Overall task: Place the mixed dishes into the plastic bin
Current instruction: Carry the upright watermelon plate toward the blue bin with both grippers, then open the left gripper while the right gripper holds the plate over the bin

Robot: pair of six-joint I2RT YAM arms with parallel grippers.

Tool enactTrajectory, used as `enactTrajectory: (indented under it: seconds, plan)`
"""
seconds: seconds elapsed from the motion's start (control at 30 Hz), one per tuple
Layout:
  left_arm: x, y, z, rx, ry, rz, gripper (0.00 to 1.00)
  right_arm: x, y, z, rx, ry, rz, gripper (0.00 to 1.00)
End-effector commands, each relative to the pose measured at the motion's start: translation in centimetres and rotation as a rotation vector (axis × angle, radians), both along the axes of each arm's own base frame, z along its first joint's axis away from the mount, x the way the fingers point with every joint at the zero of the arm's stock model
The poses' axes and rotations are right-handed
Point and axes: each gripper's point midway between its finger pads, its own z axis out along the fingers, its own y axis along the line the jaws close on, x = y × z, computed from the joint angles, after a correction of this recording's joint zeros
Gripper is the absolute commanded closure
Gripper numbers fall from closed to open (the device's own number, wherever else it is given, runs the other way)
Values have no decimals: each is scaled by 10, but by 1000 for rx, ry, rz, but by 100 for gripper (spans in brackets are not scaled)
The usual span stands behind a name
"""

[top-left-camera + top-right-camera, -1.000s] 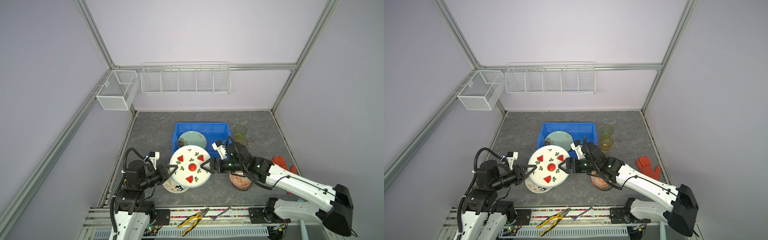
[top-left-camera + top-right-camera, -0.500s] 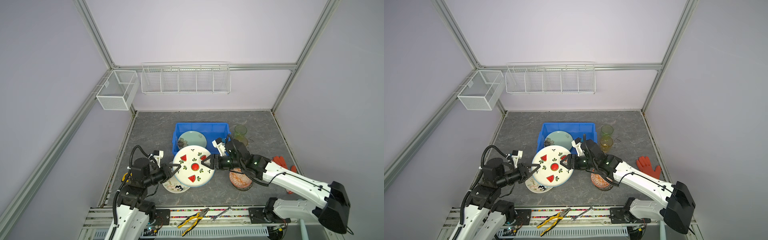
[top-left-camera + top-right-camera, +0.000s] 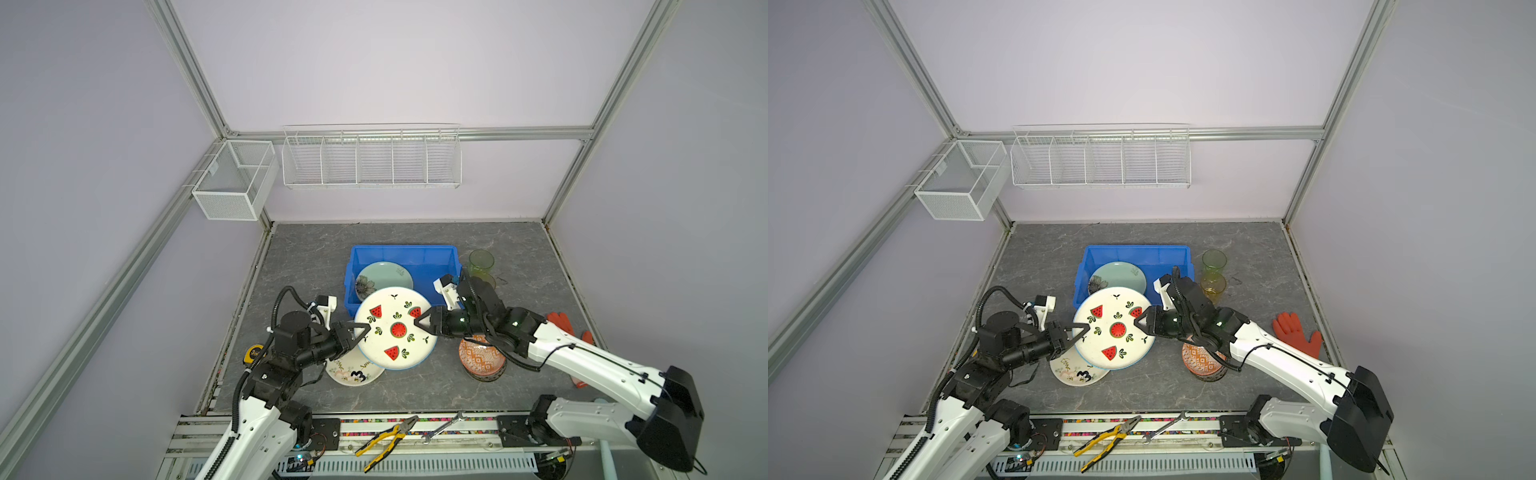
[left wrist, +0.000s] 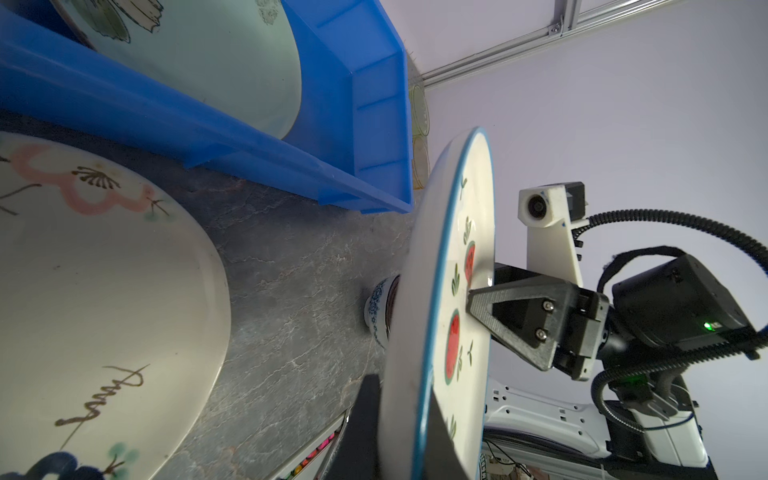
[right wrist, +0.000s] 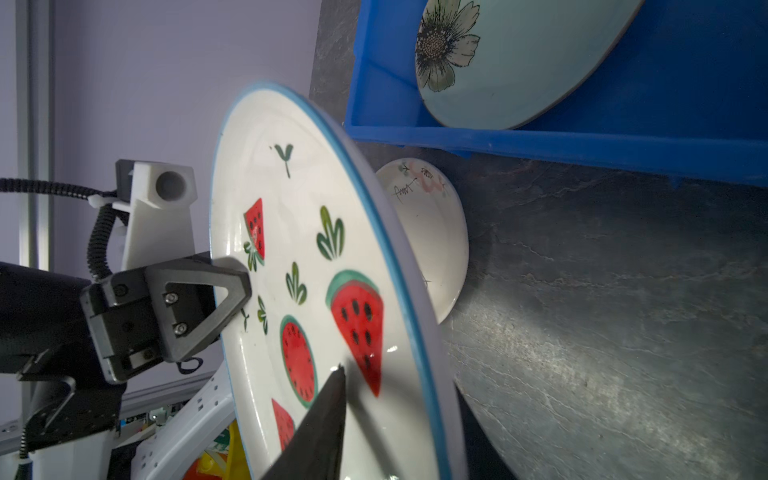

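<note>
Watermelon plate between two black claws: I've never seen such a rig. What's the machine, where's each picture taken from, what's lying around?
Two robot arms with pincer grippers work over a grey table. Two pictures look down from one overhead camera; two come from cameras on the wrists. The left gripper is shut on the rim of the watermelon plate, holding it above the table; the right gripper straddles the opposite rim, grip unclear. The blue bin holds a pale green plate. On the table: a cream floral plate, an orange bowl, a green glass and an amber glass. Pliers lie in front.
</note>
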Motion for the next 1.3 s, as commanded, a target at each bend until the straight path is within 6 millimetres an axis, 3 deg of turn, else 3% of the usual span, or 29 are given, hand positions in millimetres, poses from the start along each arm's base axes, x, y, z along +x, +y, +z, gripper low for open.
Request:
enactTrajectory:
  seconds: [0.0,0.2,0.37,0.57,0.67,0.7,1.13,1.2,1.27]
  plan:
    - [3,-3,-5,-4,-5,-3,100,-7,8,35,117,-76,55,67]
    - [3,-3,-10,5,4,7,100,-5,4,36,121,-80,41,74]
    - [3,-3,-12,10,7,9,80,-6,1,41,132,-91,35,83]
    - [3,-4,-15,10,17,9,63,-4,-5,50,143,-114,8,93]
    - [3,-5,-16,9,20,10,56,-4,-8,52,145,-120,-1,94]
    - [3,-6,-16,9,18,9,54,-6,-10,40,127,-102,-2,93]
    - [1,1,-13,57,0,29,8,0,-21,46,119,-109,-39,94]
    - [0,4,-12,90,-6,35,1,4,-22,62,138,-135,-46,94]
    - [1,9,-11,130,-7,46,2,7,-25,66,135,-142,-51,94]
